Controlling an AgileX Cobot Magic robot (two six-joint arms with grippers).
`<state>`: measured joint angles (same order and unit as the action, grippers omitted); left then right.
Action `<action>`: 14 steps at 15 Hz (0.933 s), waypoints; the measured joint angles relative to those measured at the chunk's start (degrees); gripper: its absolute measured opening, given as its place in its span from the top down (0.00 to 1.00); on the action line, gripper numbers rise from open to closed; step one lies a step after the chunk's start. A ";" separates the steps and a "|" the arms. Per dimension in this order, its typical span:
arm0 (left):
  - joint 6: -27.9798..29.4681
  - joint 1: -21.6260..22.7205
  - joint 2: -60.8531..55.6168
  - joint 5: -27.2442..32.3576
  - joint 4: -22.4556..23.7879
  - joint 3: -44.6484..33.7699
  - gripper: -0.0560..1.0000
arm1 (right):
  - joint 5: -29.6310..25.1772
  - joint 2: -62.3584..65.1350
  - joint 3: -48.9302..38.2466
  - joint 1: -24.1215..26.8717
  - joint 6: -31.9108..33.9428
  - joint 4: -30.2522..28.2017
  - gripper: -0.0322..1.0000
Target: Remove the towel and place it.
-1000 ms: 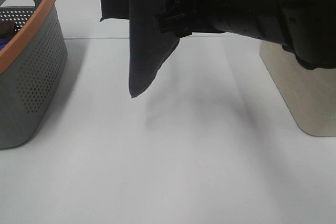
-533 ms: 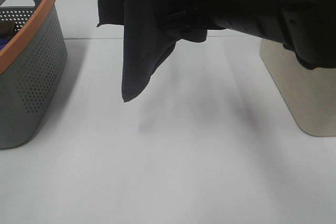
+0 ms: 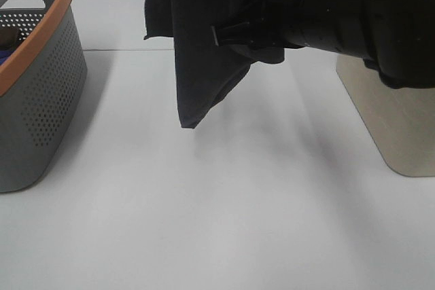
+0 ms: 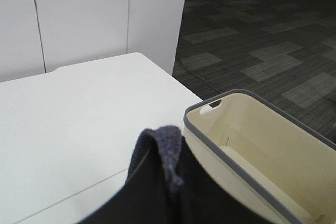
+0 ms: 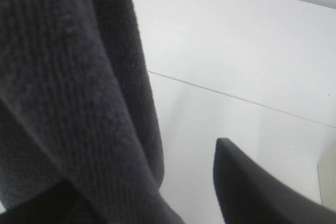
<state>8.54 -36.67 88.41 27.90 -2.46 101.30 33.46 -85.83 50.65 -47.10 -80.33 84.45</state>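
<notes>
The towel (image 3: 200,45), dark navy-charcoal, hangs in the air over the back middle of the white table (image 3: 238,222). Its top runs out of the exterior view and its lowest corner is well above the table. In the left wrist view a bunched fold of the towel (image 4: 163,182) sits right below the camera. The left gripper's fingers show dark and blurred at the bottom, and the cloth appears held there. My right gripper (image 3: 228,32) reaches in from the right against the towel's edge. In the right wrist view the towel (image 5: 68,77) drapes on one side and one finger (image 5: 252,187) stands apart from it.
A grey perforated basket with an orange rim (image 3: 41,93) stands at the left edge of the table. A beige bin with a grey rim (image 3: 394,120) stands at the right, and it also shows in the left wrist view (image 4: 252,145).
The hanging towel first swung a little left, then moved right. The right arm has drawn slightly to the right with it.
</notes>
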 joint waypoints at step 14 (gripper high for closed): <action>4.41 0.00 2.52 -0.11 11.46 0.00 0.95 | 2.81 3.27 0.00 0.00 -19.77 15.13 0.95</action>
<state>12.95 -36.67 90.93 27.79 9.00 101.30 36.27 -82.56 50.65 -47.10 -100.10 99.58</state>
